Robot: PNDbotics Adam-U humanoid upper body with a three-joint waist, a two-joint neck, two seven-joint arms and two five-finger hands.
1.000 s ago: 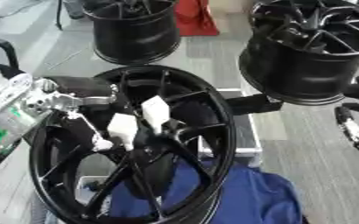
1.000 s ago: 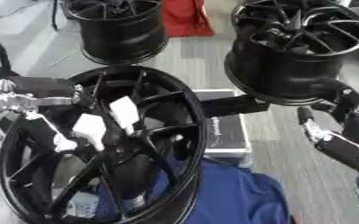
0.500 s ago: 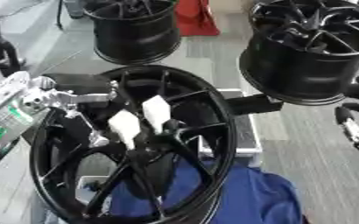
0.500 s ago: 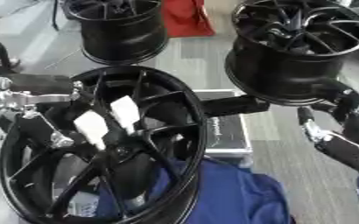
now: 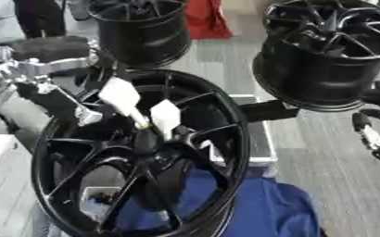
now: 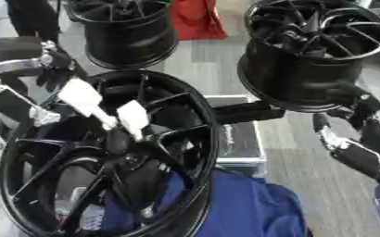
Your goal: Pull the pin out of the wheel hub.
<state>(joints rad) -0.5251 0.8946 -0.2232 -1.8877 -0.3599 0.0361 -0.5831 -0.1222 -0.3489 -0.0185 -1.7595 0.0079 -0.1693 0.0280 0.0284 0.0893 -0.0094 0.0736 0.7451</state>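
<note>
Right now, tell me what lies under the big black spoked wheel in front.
A blue cloth spreads beneath the big black spoked wheel, with a dark flat case behind it. Whatever supports the wheel itself is hidden by its spokes.

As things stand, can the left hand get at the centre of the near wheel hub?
Probably yes. The left hand already reaches over the near wheel's rim, its fingers up at the back-left rim, short of the hub centre. Whether they touch a pin cannot be told.

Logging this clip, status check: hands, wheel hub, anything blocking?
Left hand over wheel's back-left rim, grip unclear. Right hand idle at right edge, empty. Pin not discernible. Spokes crowd the hub.
</note>
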